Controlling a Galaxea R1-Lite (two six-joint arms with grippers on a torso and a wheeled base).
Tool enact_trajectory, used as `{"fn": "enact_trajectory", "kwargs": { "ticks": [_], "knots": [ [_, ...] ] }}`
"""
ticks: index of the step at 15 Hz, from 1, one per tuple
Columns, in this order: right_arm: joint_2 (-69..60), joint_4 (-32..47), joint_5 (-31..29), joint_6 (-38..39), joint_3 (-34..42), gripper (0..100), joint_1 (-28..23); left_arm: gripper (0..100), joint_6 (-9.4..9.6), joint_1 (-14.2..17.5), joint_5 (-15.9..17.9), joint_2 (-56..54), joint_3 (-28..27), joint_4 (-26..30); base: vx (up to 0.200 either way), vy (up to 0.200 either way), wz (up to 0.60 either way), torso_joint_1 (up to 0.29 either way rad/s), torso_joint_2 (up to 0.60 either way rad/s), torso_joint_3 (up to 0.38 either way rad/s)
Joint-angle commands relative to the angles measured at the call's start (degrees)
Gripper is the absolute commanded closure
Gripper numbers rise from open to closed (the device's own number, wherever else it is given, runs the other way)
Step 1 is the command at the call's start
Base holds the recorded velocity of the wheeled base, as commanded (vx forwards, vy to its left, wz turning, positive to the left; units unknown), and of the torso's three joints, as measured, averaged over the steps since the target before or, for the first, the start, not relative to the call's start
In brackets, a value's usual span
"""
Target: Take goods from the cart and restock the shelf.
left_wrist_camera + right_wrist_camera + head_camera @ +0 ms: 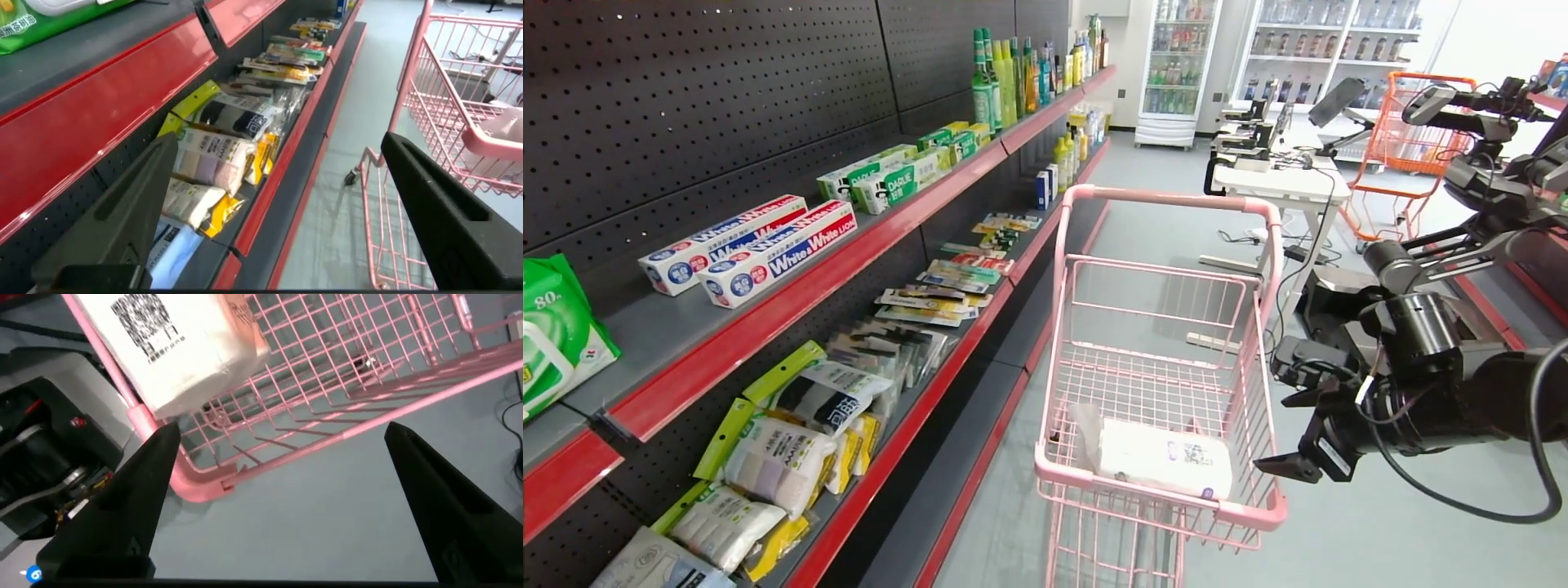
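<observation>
Spreading both fingers (122, 514) wide on the right gripper (278, 514), clamping nothing at all. Hovering outside the pink cart (1168, 198), just off its near corner. Spotting the white pack (176, 351) just beyond those fingertips, lying inside the basket against the near rim, close to the fingers but not touching them. Splaying open on the left gripper (278, 220) as well, carrying nothing between its fingers (445, 204). Hanging in the aisle, with bagged goods (216, 155) on a lower tier of the shelf (768, 318) beyond one finger and the cart's wire side beyond the other. Finding, farther out from the fingers, toothpaste boxes (752, 245) lying on the upper tier, a green pack (556, 335) near them, and bottles (1005, 77) standing well away down the row.
</observation>
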State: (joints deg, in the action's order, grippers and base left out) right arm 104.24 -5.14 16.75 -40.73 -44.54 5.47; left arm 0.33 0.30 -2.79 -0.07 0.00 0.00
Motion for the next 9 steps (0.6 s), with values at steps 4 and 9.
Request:
{"fn": "enact_trajectory", "kwargs": {
  "ticks": [4,9],
  "knots": [
    [4.22,0.49,4.70,6.45,-5.38,0,4.11,0,0.02,0.05,-0.02,0.07,0.00,0.00,0.000,0.000,0.00,0.000,0.00,0.000],
    [10.19,2.60,8.12,3.99,-12.50,0,5.95,0,0.02,0.05,-0.02,0.07,0.00,0.00,0.000,0.000,0.00,0.000,0.00,0.000]
  ]
}}
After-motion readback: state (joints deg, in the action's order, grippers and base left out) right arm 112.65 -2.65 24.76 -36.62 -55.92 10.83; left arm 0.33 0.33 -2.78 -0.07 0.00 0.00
